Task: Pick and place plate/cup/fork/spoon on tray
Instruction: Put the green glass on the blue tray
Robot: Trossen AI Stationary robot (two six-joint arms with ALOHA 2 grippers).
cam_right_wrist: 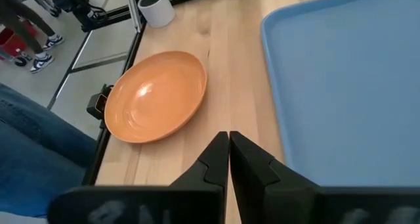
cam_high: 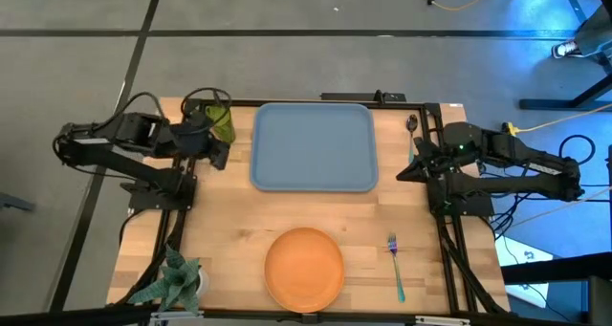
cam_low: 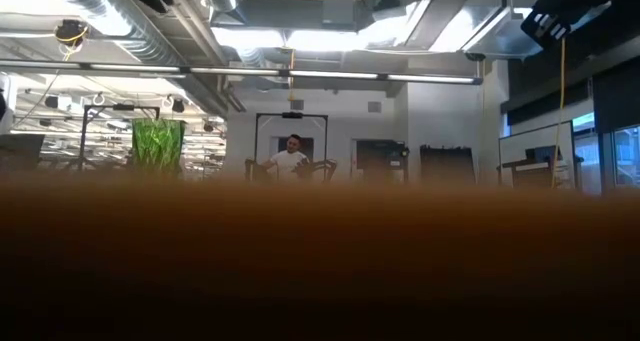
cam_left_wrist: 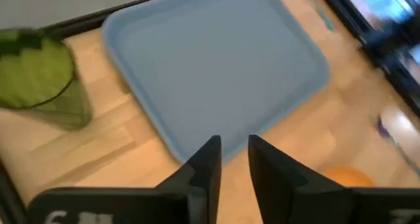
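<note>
The light-blue tray (cam_high: 314, 146) lies at the table's far middle. The orange plate (cam_high: 304, 269) lies near the front edge and also shows in the right wrist view (cam_right_wrist: 157, 96). The fork (cam_high: 395, 267) lies flat to the plate's right. The spoon (cam_high: 412, 125) lies past the tray's far right corner. The green cup (cam_high: 218, 119) stands left of the tray and shows in the left wrist view (cam_left_wrist: 39, 79). My left gripper (cam_left_wrist: 233, 152) hovers between cup and tray, its fingers a narrow gap apart and empty. My right gripper (cam_right_wrist: 228, 142) is shut and empty at the tray's right edge.
A potted plant (cam_high: 177, 278) stands at the front left corner. The plate's blurred rim (cam_low: 320, 261) fills the lower half of the low view. A person (cam_low: 291, 156) stands far back in the room. A person's legs (cam_right_wrist: 33, 145) are beside the table.
</note>
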